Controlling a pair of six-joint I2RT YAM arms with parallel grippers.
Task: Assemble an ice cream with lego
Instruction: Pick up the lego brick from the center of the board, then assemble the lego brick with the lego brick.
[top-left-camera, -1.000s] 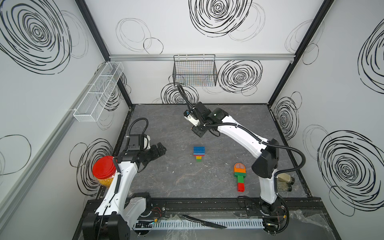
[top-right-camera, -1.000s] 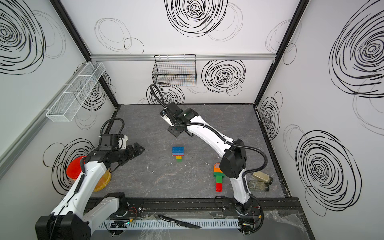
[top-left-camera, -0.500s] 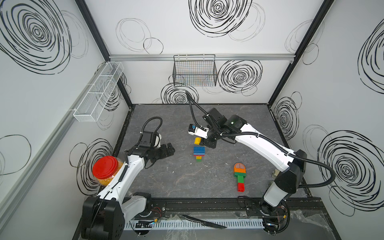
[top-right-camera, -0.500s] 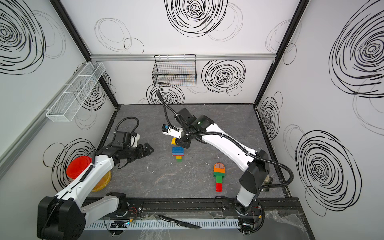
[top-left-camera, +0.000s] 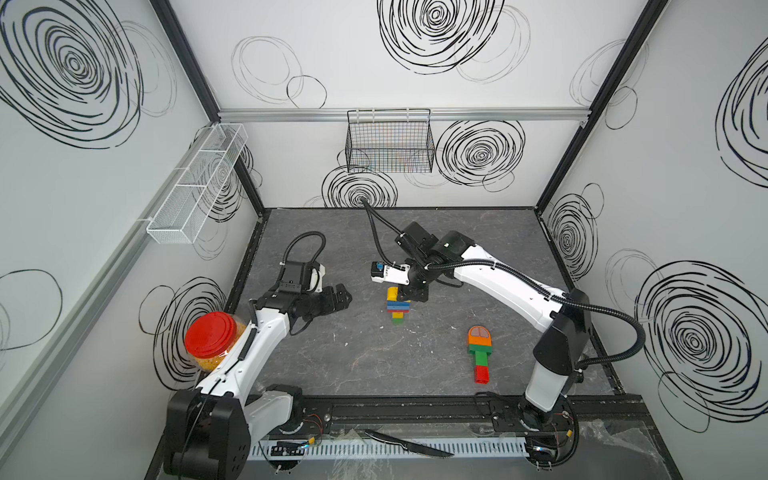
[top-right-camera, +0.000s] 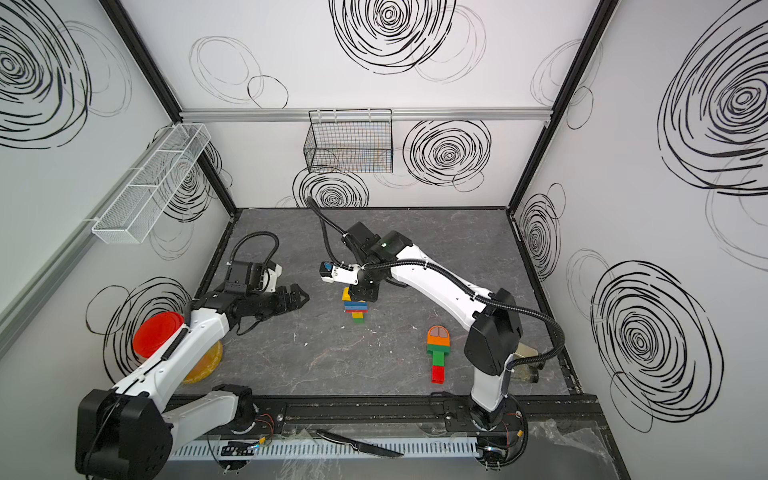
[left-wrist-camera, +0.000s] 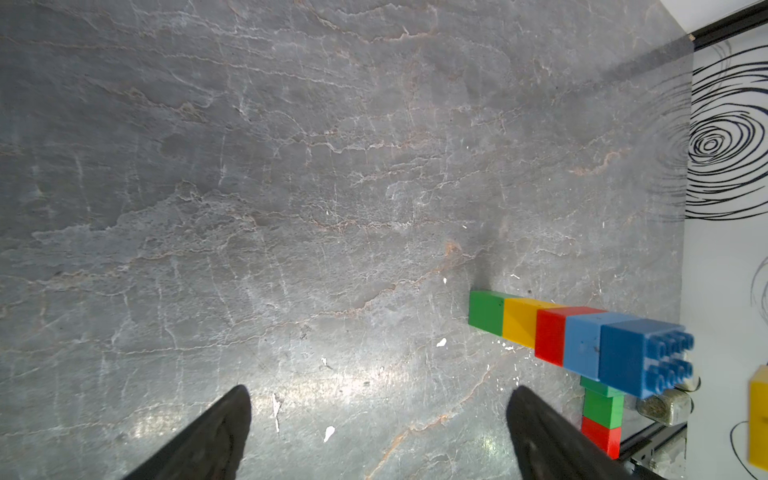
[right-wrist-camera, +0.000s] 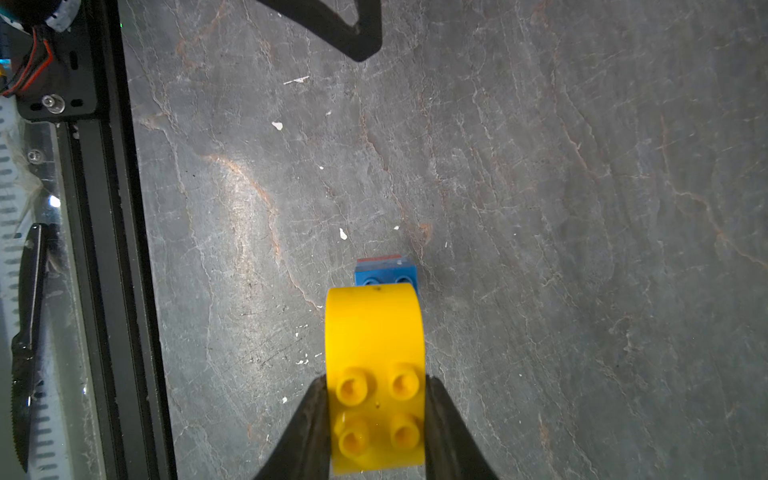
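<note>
Pinching a yellow brick (right-wrist-camera: 374, 328) by its sides, the right gripper (right-wrist-camera: 376, 386) hung over the middle of the table (top-left-camera: 415, 361). The brick was rounded, with four studs on its flat face. It sat close above a stack (top-left-camera: 398, 307) that stood upright there: green at the base, then yellow, red, pale blue and a studded blue top. In the left wrist view a gap showed between brick and studs, so it was not seated. The left gripper (left-wrist-camera: 378, 392) hovered high toward the left edge from the stack, jaws spread wide and holding nothing. An ice cream (top-left-camera: 480, 353) of orange, green and red lay flat toward the front right corner. A jar (top-left-camera: 210, 334) stood at the left edge, and a knife (top-left-camera: 409, 445) lay past the front edge.
</note>
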